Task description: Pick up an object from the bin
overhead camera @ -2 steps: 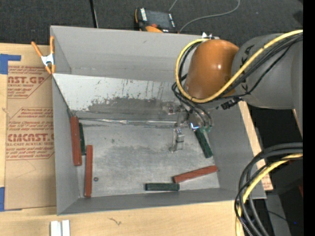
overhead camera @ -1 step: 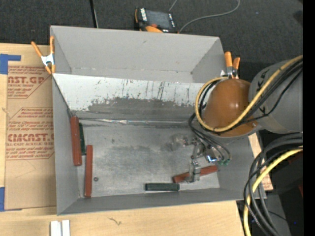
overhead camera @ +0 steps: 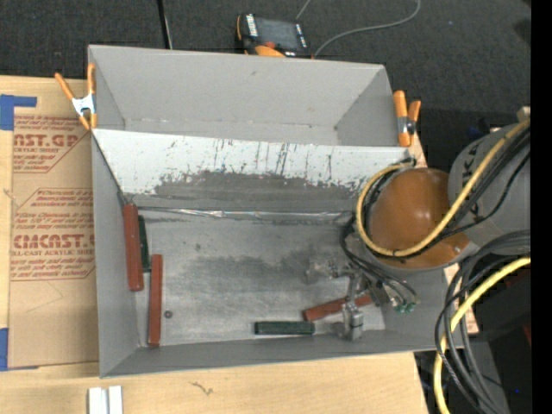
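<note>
Locate the grey metal bin (overhead camera: 259,188) in the camera view. Its floor is worn and scratched, and only a few loose things lie on it.

Find the arm at the right side of the bin. You will see its rounded orange cover (overhead camera: 414,218) above the bin's right-hand floor, with yellow and black cables (overhead camera: 479,179) looped around it.

Below the cover, the gripper (overhead camera: 352,316) sits low in the near right corner of the bin, close to the floor. You cannot tell from this view whether the gripper is released or clenched, because the wrist hardware and wiring crowd it.

Note the thing nearest the gripper: a short red-brown stick (overhead camera: 321,312). It lies flat on the floor near the front wall, slightly tilted. Its right end runs in under the gripper, so you cannot see whether it is grasped.

Just in front of that stick, and to its left, a dark green stick (overhead camera: 283,327) lies flat along the front wall. It is apart from the gripper.

Check the left wall, well apart from the gripper. One long red-brown stick (overhead camera: 132,248) lies along the base of the wall, and a second red-brown stick (overhead camera: 154,302) lies nearer the front corner. A thin dark strip (overhead camera: 145,253) sits just beside the first one.
</note>
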You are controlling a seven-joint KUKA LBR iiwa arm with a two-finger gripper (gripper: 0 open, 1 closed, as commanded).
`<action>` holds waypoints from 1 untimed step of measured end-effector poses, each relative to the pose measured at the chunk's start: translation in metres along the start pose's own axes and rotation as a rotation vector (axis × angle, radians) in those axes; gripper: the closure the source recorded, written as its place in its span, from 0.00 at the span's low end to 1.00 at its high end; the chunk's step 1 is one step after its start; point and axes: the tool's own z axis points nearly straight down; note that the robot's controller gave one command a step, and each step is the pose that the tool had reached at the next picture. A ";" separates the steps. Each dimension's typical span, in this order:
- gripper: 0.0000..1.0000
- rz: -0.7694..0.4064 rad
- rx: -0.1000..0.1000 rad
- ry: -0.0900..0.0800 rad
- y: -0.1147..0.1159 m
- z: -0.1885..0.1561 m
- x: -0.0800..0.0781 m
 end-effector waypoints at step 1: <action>1.00 -0.001 -0.003 0.011 0.001 0.001 0.002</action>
